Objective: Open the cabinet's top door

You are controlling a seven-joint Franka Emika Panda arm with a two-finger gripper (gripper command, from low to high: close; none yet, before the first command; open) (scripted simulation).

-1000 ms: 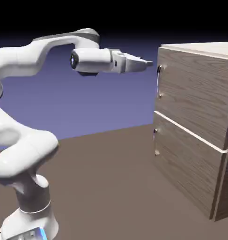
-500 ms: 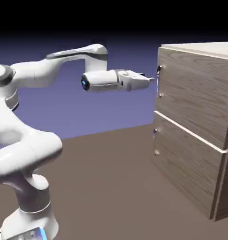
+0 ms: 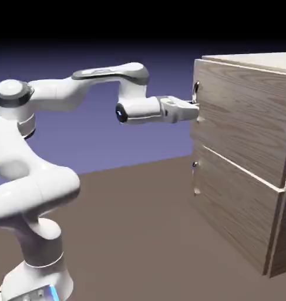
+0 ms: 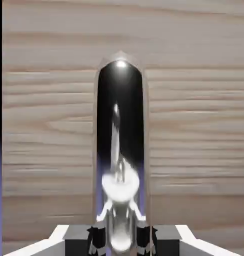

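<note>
The cabinet (image 3: 251, 159) of light wood grain stands at the exterior view's right. Its top door (image 3: 239, 111) carries a thin vertical metal handle (image 3: 196, 94) at its left edge. My gripper (image 3: 194, 110) reaches level from the left and is shut on that handle. In the hand view the shiny handle (image 4: 121, 125) fills the middle, upright against the door's wood (image 4: 194, 125). It runs down between my two grey fingertips (image 4: 96, 239), which press on its sides, with my gripper (image 4: 121, 242) at the bottom edge. The door's handle edge stands slightly out from the cabinet front.
Below the pale seam sits the matching lower panel (image 3: 233, 206) with its own small handle (image 3: 195, 176). The brown table (image 3: 139, 235) stretches between my base and the cabinet. My arm's elbow (image 3: 133, 73) arches above the hand.
My hand has moved right and down to the top door's handle, and the fingers have gone from open to shut on it. The door's left edge has shifted slightly outward.
</note>
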